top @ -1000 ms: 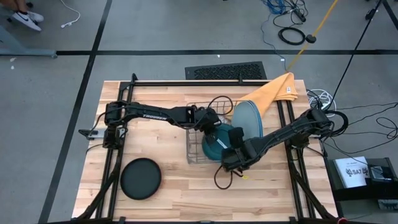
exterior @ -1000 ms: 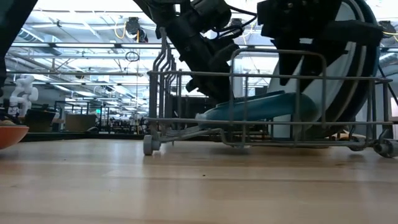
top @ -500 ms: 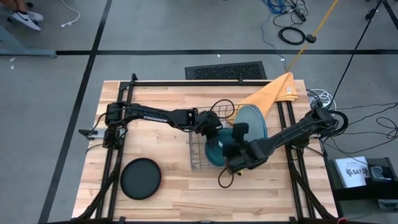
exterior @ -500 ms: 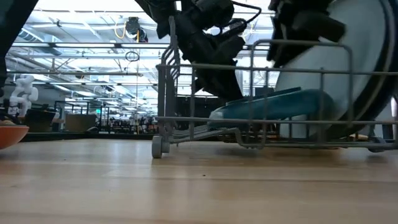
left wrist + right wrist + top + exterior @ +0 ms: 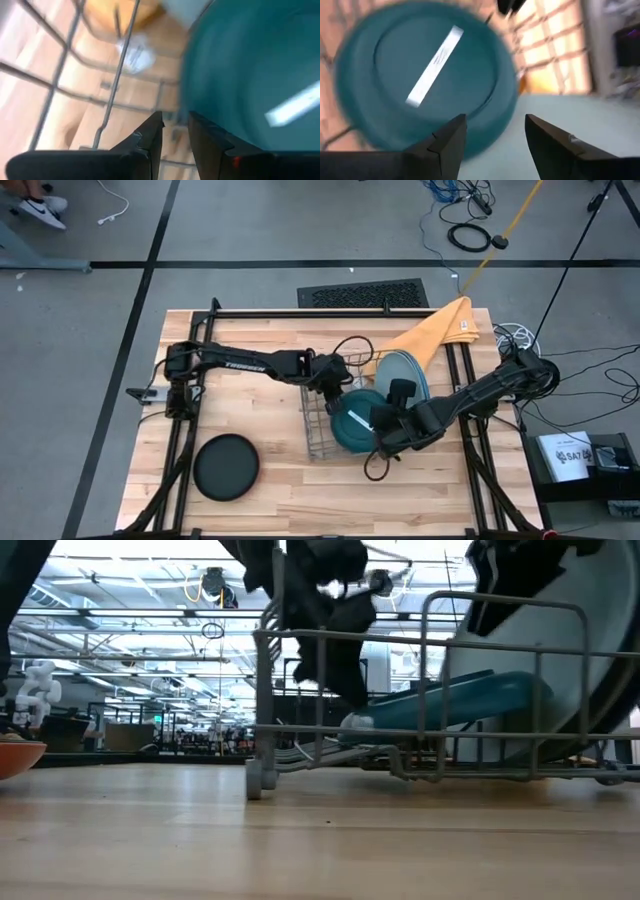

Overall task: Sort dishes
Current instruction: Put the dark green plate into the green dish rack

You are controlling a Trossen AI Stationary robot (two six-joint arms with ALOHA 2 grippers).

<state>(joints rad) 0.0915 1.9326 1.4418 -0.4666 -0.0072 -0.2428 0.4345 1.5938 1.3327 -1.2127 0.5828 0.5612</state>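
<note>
Left gripper [image 5: 333, 387] has its fingers nearly together at the teal plate's [image 5: 358, 420] rim in my rack [image 5: 318, 442]; right gripper [image 5: 385, 423] hangs spread above that plate.

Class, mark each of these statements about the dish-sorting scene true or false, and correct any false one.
1. The black plate lies flat on the table, outside the wire rack. True.
2. The dark teal plate is stacked on the black plate. False: it lies tilted in the wire rack, far from the black plate.
3. The yellow-orange cloth sits at the table's far edge, beyond the rack. True.
4. The right gripper is clamped on the pale blue plate. False: its jaws stand open, with nothing between them, over the dark teal plate.
5. The left gripper is at the wire rack, beside the dark teal plate. True.
</note>
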